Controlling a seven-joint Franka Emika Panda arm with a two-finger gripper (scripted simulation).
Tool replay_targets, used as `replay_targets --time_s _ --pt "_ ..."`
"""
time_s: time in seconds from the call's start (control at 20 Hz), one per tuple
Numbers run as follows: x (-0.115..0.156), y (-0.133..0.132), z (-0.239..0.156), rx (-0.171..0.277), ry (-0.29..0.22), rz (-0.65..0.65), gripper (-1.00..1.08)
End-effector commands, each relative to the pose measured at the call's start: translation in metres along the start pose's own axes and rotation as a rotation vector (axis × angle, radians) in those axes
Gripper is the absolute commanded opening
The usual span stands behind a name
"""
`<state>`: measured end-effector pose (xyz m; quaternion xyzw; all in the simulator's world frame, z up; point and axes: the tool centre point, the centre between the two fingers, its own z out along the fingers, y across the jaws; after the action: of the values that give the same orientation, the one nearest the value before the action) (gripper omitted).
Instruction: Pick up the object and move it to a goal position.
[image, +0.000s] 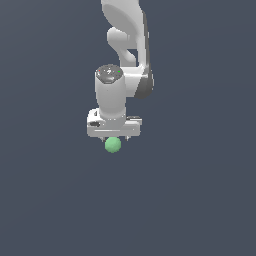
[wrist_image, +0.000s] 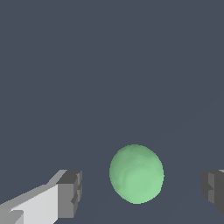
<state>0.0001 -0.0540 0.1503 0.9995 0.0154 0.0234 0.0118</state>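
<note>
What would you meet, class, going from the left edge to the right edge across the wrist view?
Light grey finger with dark pad → green ball → dark pad of the other finger, with a gap on each side of the ball.

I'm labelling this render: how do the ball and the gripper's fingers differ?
The ball is green and round; the fingers are grey, blocky pads. The ball is one piece between them; the fingers stand apart on either side, not touching it. Both look matte. The gripper is open.
</note>
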Motion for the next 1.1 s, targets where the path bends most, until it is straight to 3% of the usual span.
replay_targets --time_s 0.0,0.45,1.05 --pt "-0.013 0.006 0.017 0.006 -0.014 -0.026 1.00" --pt "-0.045 0.019 0.055 0.024 -0.042 -0.086 1.00" --pt "-0.049 0.019 0.074 0.026 -0.045 -0.090 1.00"
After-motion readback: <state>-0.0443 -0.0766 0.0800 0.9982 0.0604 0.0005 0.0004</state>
